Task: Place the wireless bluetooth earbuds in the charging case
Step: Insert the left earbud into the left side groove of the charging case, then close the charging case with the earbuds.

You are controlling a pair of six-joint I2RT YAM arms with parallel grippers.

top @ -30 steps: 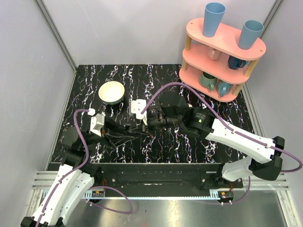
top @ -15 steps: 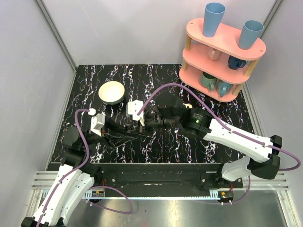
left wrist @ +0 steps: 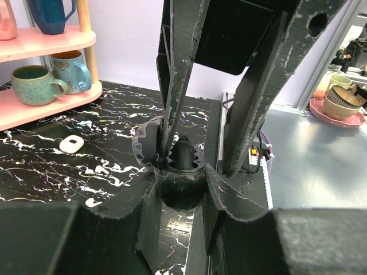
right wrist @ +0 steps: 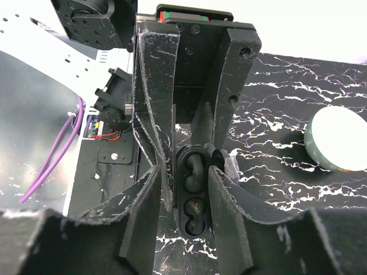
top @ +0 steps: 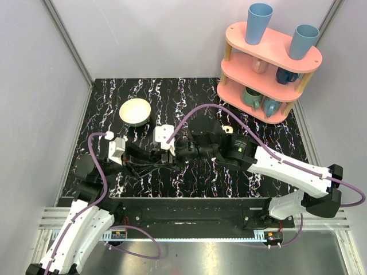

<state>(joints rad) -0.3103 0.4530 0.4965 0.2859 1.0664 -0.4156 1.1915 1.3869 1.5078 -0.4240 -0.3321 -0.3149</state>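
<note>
The charging case [right wrist: 194, 192] is a black oval shell, open upward, and it is hidden among the fingers in the top view. My left gripper [left wrist: 180, 195] is shut on its round body [left wrist: 182, 192], holding it well above the table. Two dark earbuds lie in its wells: the upper one [right wrist: 194, 171] and the lower one [right wrist: 196, 213], which shows a red light. My right gripper [right wrist: 184, 192] stands open, one finger on each side of the case and nothing held. In the top view both grippers [top: 166, 160] [top: 175, 153] meet at the table's middle.
A cream bowl [top: 135, 112] sits at the back left. A pink three-tier shelf [top: 268, 63] with mugs and blue cups stands at the back right. A small white oval object [top: 228, 129] lies on the marbled table behind the right arm.
My right gripper's jaws have spread apart over the case, and that arm has shifted slightly left. The left gripper has kept its hold and stayed in place.
</note>
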